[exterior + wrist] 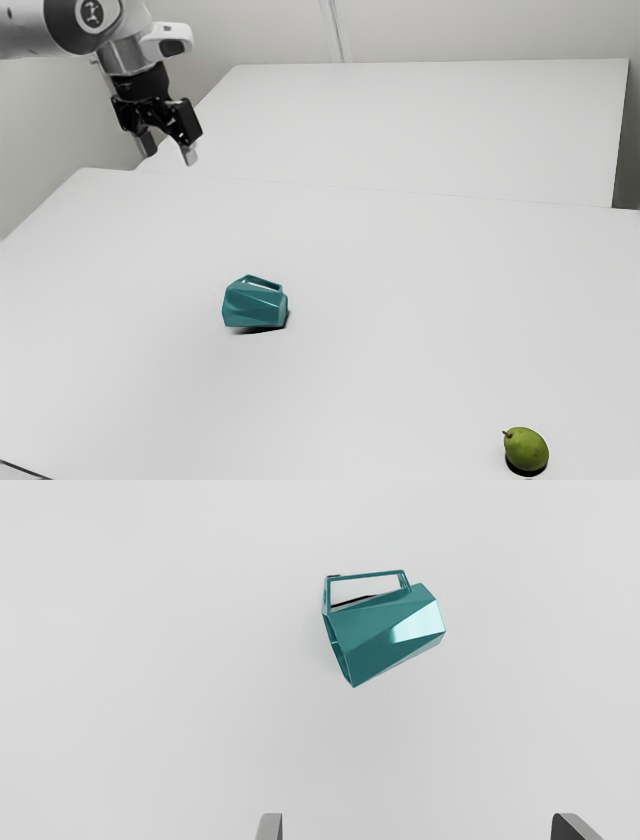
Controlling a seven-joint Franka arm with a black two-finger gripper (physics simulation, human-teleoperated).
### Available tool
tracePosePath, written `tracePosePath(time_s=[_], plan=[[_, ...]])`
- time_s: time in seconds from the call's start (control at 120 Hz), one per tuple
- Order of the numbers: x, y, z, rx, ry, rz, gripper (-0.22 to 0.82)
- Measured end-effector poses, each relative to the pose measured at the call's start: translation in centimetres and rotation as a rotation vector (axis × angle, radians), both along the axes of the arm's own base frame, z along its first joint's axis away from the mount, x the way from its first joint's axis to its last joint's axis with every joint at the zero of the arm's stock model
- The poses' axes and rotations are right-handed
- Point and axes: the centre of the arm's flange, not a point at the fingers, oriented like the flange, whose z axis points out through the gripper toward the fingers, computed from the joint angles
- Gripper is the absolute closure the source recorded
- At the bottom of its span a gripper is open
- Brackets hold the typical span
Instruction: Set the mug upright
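a green pear point(526, 450) lies in the lower right of the exterior view, its short dark stem pointing to the upper left, a dark shadow beneath it. it rests on a smooth white table point(400, 300) that spans most of the frame. across the upper middle and upper right is another flat white surface point(430, 130), beyond a thin line. behind that stands a pale wall point(480, 30) with a narrow upright strip point(337, 30) near top center. a thin dark line point(25, 469) slants through the lower left corner.
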Motion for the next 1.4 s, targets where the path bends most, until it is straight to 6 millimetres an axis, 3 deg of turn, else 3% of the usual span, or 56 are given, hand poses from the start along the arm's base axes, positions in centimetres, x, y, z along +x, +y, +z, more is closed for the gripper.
tracePosePath(time_s=[0.4,0.525,0.85,1.2,1.4], plan=[[-1.0,-0.9,-0.2,0.001,0.007,-0.019,0.02],[-1.3,-0.2,-1.3,0.0,0.008,-0.007,0.02],[-1.4,6.9,-6.6,-0.111,-0.002,0.134,0.02],[-2.6,12.1,-13.1,-0.407,-0.056,0.243,0.02],[-3.7,13.0,-17.9,-0.604,-0.114,0.265,0.02]])
